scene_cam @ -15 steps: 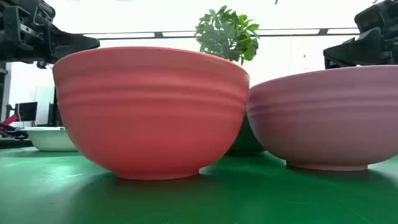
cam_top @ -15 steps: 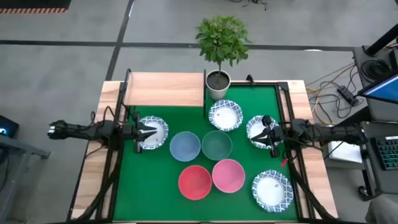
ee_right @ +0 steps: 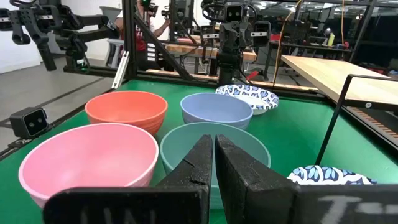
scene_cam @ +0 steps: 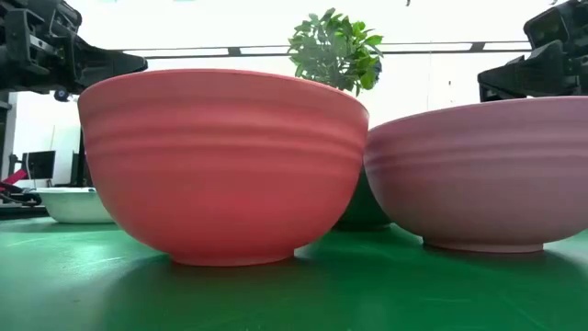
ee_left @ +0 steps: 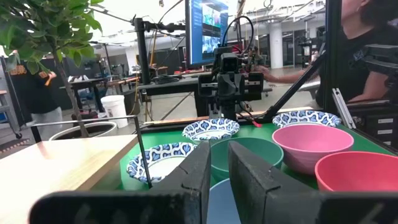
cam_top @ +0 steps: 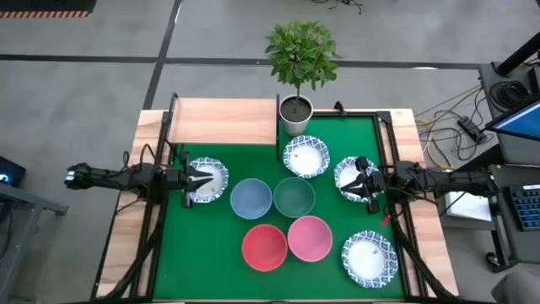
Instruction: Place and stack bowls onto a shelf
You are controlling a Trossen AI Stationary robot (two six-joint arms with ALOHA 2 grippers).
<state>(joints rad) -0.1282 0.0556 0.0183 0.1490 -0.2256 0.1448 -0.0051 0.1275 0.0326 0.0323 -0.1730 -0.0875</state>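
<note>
Eight bowls sit on their bases on the green mat (cam_top: pixel 337 219): blue (cam_top: pixel 251 198), dark green (cam_top: pixel 294 196), red (cam_top: pixel 264 247), pink (cam_top: pixel 310 238), and four white blue-rimmed ones (cam_top: pixel 211 181) (cam_top: pixel 305 156) (cam_top: pixel 348 177) (cam_top: pixel 369 257). The bare-wood shelf (cam_top: pixel 224 121) stands at the far left. My left gripper (cam_top: pixel 201 179) hovers level over the left patterned bowl, its fingers a narrow gap apart (ee_left: pixel 219 155). My right gripper (cam_top: pixel 361 182) hovers over the right patterned bowl, shut (ee_right: pixel 215 149). Neither touches anything.
A potted plant (cam_top: pixel 296 114) stands at the far edge beside the shelf's right end. The shelf's thin black frame (ee_left: pixel 142 155) rises near the left patterned bowl. Red bowl (scene_cam: pixel 225 165) and pink bowl (scene_cam: pixel 478 175) fill the low view. People stand beyond the table.
</note>
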